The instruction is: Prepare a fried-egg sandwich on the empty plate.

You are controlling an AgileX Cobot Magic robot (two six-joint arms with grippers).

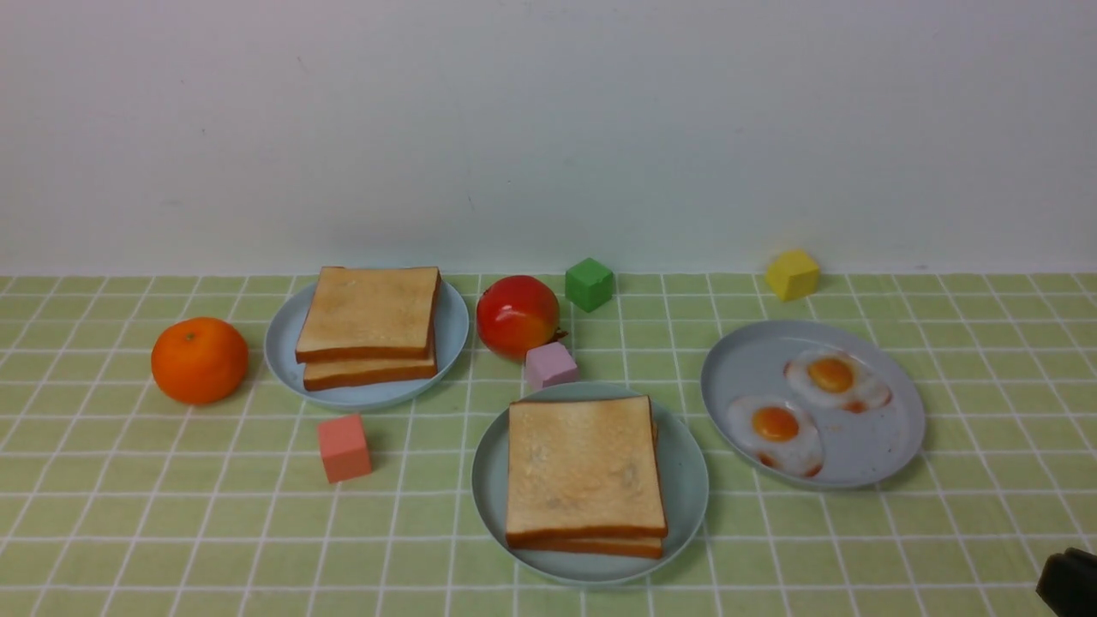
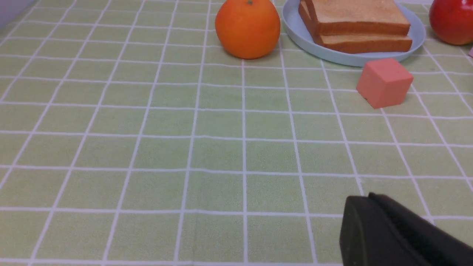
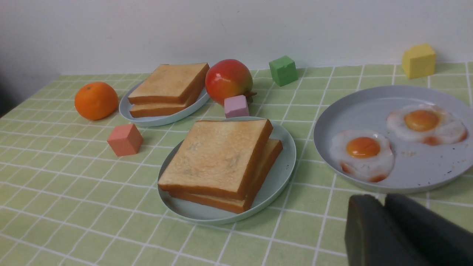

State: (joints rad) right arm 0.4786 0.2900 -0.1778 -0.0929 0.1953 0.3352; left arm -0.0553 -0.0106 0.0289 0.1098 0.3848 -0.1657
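On the pale teal plate [image 1: 690,488] [image 3: 284,166] at the table's front middle lies a stack of two golden toast slices [image 1: 583,467] [image 3: 218,159], the sandwich. What lies between the slices does not show. My left gripper [image 2: 369,197] is shut, empty, low over bare cloth, well short of the salmon cube [image 2: 384,82]. In the front view it is out of sight. My right gripper [image 3: 384,197] is shut with nothing in it, high above the table, off to the front right of the egg plate. Only its dark tip [image 1: 1070,583] shows at the front right corner.
A grey-blue plate [image 1: 891,446] on the right holds two fried eggs [image 1: 776,433] [image 1: 838,380]. At back left are another plate with two toast slices [image 1: 368,334] and an orange [image 1: 200,360]. A red fruit [image 1: 517,315] and pink [image 1: 550,365], salmon [image 1: 344,447], green [image 1: 589,284] and yellow [image 1: 792,274] cubes lie around.
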